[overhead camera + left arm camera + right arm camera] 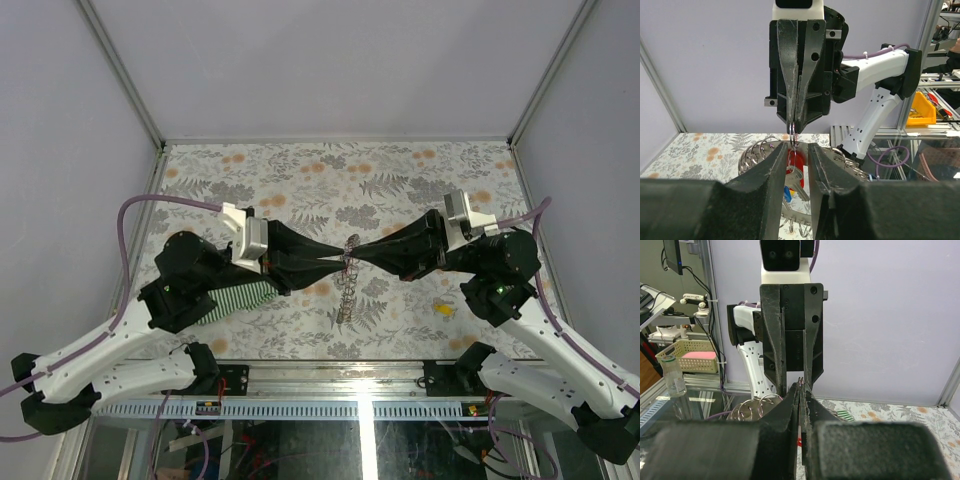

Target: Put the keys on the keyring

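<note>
Pinching the red key [796, 161] by its loop in the right gripper [795, 134], fingers pressed together; straddling it with the left gripper [798, 148], fingers slightly parted; keyring [347, 283] dangling just below both tips. Risking the key slipping free, or the floppy keyring swinging aside.

Overhead looks down — opposed wrist views, close, share the keyring [757, 150].

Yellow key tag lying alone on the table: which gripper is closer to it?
Right. The yellow key tag lies on the right arm's side. The right gripper is left of and beyond it. The left gripper meets it tip to tip, farther left.
</note>
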Robot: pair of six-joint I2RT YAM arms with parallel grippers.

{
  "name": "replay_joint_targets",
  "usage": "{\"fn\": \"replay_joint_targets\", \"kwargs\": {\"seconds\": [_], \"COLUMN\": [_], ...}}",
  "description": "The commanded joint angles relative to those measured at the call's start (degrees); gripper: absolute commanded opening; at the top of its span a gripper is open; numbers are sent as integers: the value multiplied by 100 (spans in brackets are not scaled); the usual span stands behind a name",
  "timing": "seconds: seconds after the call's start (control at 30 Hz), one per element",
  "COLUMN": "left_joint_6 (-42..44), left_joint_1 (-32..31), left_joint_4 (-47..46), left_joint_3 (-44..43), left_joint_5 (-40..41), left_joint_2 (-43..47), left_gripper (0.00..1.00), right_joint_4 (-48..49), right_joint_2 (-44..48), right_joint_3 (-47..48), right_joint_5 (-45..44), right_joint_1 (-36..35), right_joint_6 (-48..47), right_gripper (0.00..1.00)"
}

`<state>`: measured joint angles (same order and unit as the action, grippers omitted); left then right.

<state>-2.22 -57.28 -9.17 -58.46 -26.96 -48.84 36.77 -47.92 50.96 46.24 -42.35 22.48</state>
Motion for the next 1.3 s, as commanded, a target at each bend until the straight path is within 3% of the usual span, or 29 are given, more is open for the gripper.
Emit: {"fn": "replay_joint_targets", "kwargs": {"seconds": [0.0,0.1,0.3,0.47,0.63,0.7,1.03,1.27], "left_joint_6": [-96,-103,-74,102,867,1222,2187,2347], "left_joint_1": [-18,-15,-19,-13,-14,-7,-16,-18], "left_joint_4": [-487,-516,-411,0,1982,2899,6341,7536], "left_joint_3": [-29,-72,-167,-343,-1245,-1739,-3520,-4283], "left_joint_5": [-157,-236,-333,-249,-96,73,353,653], "left_joint_2": [-91,-150,-216,-144,-319,-480,-1617,-2505], "left_gripper": [23,20,0,0,0,0,0,0], "right_joint_4": [518,522,505,118,-1383,-1928,-4290,-4140], "right_joint_2": [134,131,141,178,452,539,273,355], "right_joint_3": [192,172,121,154,464,587,1165,558], "right_joint_5": [34,36,26,77,-145,-287,-118,-218], "right_joint_1": [-36,-36,-32,-36,-36,-37,-30,-35], "right_joint_6": [-20,-31,-58,-322,-1358,-1694,-2761,-2723], "right_gripper": [0,0,0,0,26,32,38,40]}}
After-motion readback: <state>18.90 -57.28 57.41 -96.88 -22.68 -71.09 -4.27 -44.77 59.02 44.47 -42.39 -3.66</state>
